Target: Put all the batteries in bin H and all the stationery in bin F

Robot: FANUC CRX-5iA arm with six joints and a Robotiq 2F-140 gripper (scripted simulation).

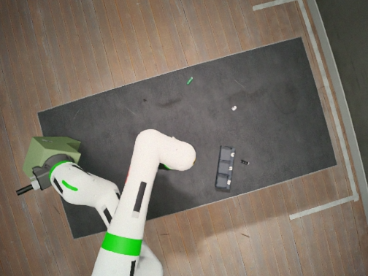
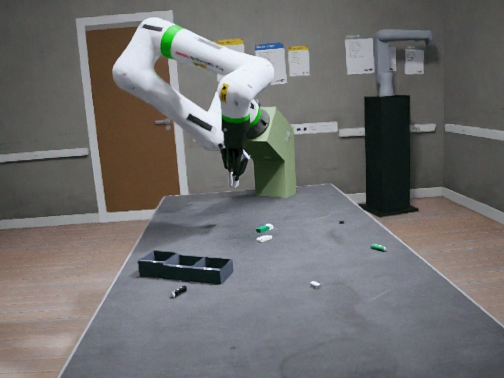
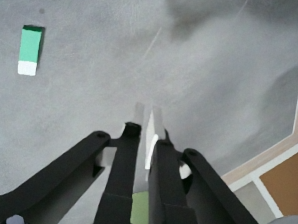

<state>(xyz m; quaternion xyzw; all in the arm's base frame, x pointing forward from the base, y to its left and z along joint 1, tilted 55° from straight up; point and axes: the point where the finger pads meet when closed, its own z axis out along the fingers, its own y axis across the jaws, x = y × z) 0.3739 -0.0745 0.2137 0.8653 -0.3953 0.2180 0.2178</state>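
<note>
My gripper is shut and empty, high above the table's far part; the arm hides it in the top view. A dark three-compartment bin row stands flat; its letters are unreadable and no contents show. A green-and-white eraser-like block lies behind a white piece. A black battery-like cylinder lies beside the bins. A green cylinder lies near one long edge. A small white piece lies apart.
The green robot pedestal stands at the table's far end. A tiny dark spot or piece shows on the table. A black stand with a grey arm is beyond the table.
</note>
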